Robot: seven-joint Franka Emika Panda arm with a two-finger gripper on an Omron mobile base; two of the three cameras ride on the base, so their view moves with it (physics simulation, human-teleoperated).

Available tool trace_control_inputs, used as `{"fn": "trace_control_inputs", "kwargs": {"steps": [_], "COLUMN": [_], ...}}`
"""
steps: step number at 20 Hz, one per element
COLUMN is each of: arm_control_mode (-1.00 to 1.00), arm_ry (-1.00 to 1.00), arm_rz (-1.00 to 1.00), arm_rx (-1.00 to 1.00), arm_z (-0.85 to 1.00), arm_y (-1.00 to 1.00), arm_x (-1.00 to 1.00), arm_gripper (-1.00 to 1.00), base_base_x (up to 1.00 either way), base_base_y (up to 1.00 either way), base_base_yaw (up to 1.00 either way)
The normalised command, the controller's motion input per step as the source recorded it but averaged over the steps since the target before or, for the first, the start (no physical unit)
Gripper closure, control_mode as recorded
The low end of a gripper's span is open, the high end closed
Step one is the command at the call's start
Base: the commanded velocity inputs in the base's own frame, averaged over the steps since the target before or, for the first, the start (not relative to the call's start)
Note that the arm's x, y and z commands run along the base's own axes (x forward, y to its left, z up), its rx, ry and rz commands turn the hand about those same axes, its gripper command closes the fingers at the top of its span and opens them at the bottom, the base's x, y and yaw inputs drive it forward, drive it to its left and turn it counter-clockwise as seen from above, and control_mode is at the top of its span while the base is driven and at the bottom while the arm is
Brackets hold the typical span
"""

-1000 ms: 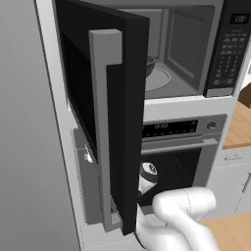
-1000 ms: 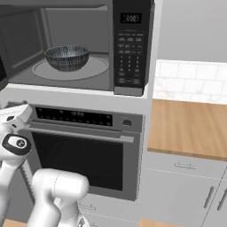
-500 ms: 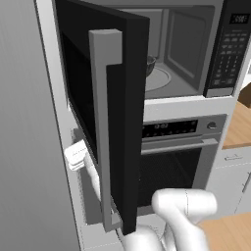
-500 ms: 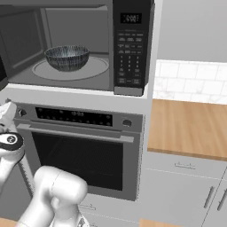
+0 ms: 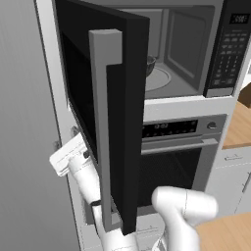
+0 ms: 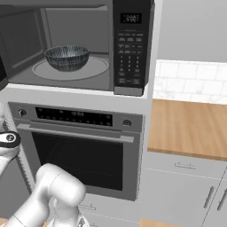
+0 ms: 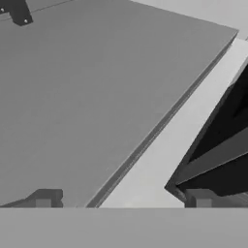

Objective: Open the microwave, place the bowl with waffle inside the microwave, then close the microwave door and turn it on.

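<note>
My open, empty pincer (image 5: 66, 156) has swung behind the microwave door (image 5: 117, 122); bowl (image 6: 67, 57) inside, closing comes next.

- Bowl (image 5: 150, 63): in the left base view, mostly hidden behind the open microwave door (image 5: 117, 112).
- Waffle: cannot be made out inside the bowl.
- Claw (image 5: 73, 154): partly hidden behind the door.
- Keypad (image 6: 128, 57): labels too small to read.

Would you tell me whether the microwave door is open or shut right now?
Open. The microwave door stands swung out to the left, leaving the grey interior and the bowl on the turntable in plain sight.
</note>
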Motion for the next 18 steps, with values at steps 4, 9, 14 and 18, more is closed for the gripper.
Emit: {"fn": "trace_control_inputs", "kwargs": {"steps": [4,9,14,18], "arm_control_mode": [-1.0,-1.0,-1.0,-1.0], "arm_ry": [-0.21,-0.32,-0.37,-0.35], "arm_rz": [0.0,0.0,0.0,0.0], "arm_rx": [-0.07,-0.04,0.0,0.05], "arm_z": [-0.16,0.0,0.0,0.0], "arm_y": [0.74,0.62,0.31,0.0], "arm_x": [-0.26,-0.57,-0.76,-0.65], "arm_gripper": [-1.0,-1.0,-1.0,-1.0], "base_base_x": [0.0,0.0,0.0,0.0], "base_base_y": [0.0,0.0,0.0,0.0], "base_base_yaw": [0.0,0.0,0.0,0.0]}}
